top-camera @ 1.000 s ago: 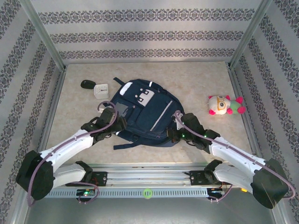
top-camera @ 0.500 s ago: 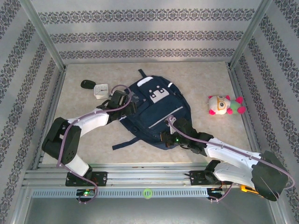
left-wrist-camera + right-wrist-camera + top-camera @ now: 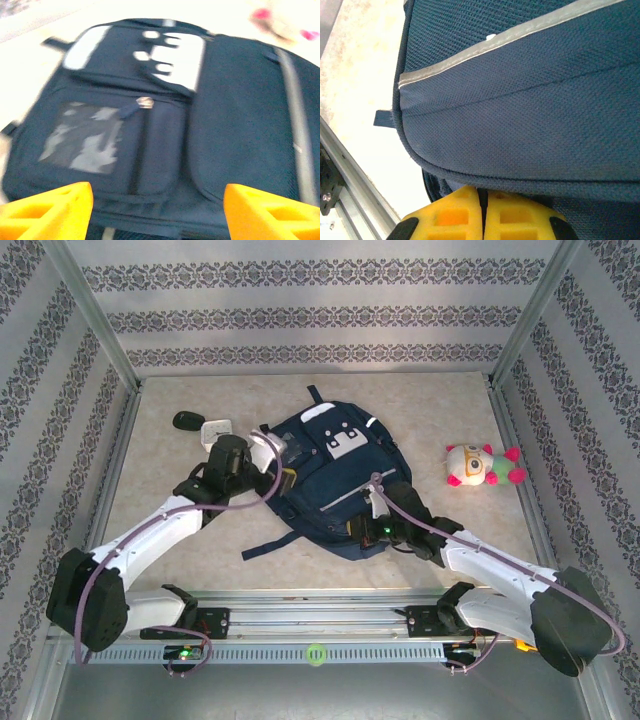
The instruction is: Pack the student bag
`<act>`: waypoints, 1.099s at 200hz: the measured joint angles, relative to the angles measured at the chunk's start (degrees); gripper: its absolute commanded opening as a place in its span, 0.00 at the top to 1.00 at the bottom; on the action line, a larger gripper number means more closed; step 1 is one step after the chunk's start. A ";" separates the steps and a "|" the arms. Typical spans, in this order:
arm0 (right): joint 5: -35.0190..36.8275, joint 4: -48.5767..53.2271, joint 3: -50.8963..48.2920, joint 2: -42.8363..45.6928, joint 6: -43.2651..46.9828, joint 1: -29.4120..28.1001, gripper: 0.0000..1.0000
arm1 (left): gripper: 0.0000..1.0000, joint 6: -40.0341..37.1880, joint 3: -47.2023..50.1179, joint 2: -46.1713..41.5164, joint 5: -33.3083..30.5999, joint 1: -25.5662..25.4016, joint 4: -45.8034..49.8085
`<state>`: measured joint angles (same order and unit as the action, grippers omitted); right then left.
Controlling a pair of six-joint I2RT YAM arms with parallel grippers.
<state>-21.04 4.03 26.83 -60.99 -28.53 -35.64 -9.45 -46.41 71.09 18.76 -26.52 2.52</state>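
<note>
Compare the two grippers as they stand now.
The left gripper is open, fingers wide apart; the right gripper is shut, fingers pressed together. The left is at the bag's left edge, facing its front; the right is at its near right edge. Whether the right pinches fabric cannot be told. Both have yellow fingers and are at the bag.

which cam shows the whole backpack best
The top external view: the whole backpack lies in frame, straps and pockets too. The left wrist view gives a blurred front with its pale patch; the right wrist view, a close-up of one edge and grey stripe.
</note>
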 measured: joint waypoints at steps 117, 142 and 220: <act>-2.27 0.22 0.00 0.02 0.44 1.18 1.00 | 0.52 -31.04 -7.13 17.38 8.28 -16.90 2.91; -2.67 0.17 0.02 0.02 0.48 1.77 1.00 | 0.81 -32.57 -6.29 17.46 7.13 -17.05 1.03; -12.63 -0.07 -0.11 2.47 1.68 16.28 1.00 | 1.00 -35.85 -4.63 13.05 7.80 -15.19 2.43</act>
<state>-33.67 3.97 26.72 -58.52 -26.85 -19.35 -45.30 -51.05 84.14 26.57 -41.71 4.95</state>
